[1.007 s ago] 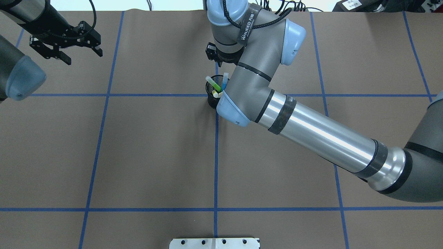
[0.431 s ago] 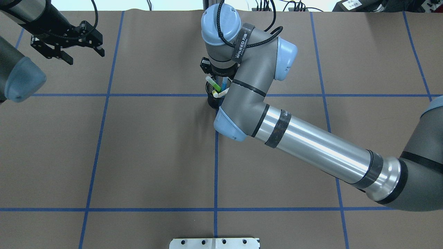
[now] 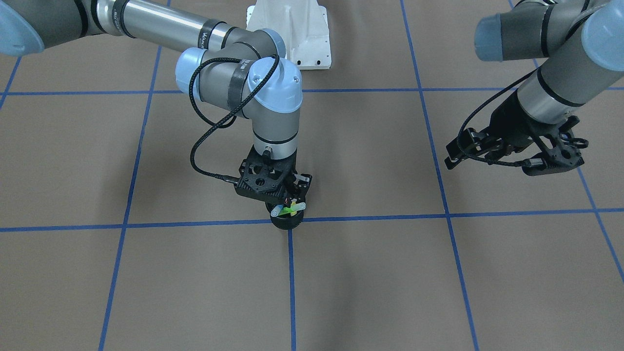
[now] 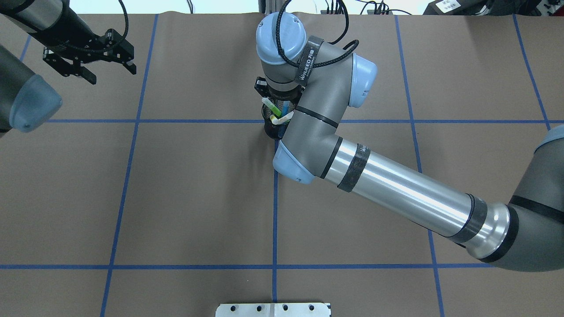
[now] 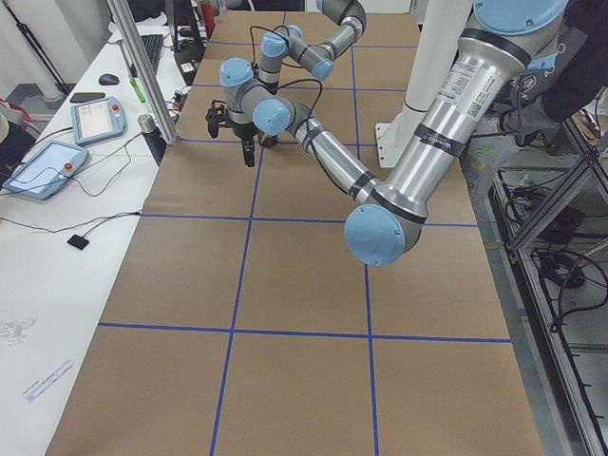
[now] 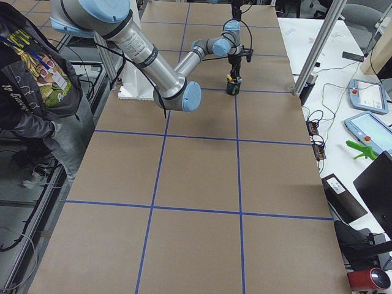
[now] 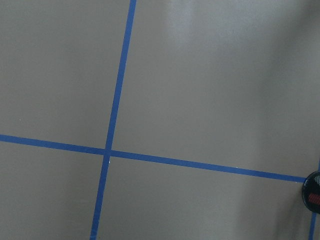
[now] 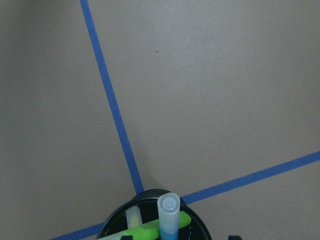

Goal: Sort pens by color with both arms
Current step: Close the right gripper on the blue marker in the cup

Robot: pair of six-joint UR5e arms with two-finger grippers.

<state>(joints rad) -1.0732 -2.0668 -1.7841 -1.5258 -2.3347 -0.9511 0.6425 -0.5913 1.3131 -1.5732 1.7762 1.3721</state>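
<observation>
A black mesh cup (image 4: 269, 128) stands at the tape crossing in the middle of the far half of the table. It holds the pens upright: a green one (image 4: 269, 105), a blue one (image 4: 286, 107) and a yellow one (image 4: 282, 118). My right gripper (image 3: 291, 197) hangs straight over the cup, pointing down. In the right wrist view the blue pen (image 8: 168, 215) rises between dark finger bits at the bottom edge, so the jaws stand open. My left gripper (image 4: 111, 74) hovers open and empty at the far left, well away from the cup.
Blue tape lines divide the brown table cover (image 4: 198, 198) into squares. The white pedestal base (image 3: 292, 39) sits on the robot's side. A person (image 6: 37, 92) stands beside the table, and a side bench holds tablets (image 5: 47, 166).
My right arm lowered its gripper a little toward the cup. The left gripper drifted slightly right.
</observation>
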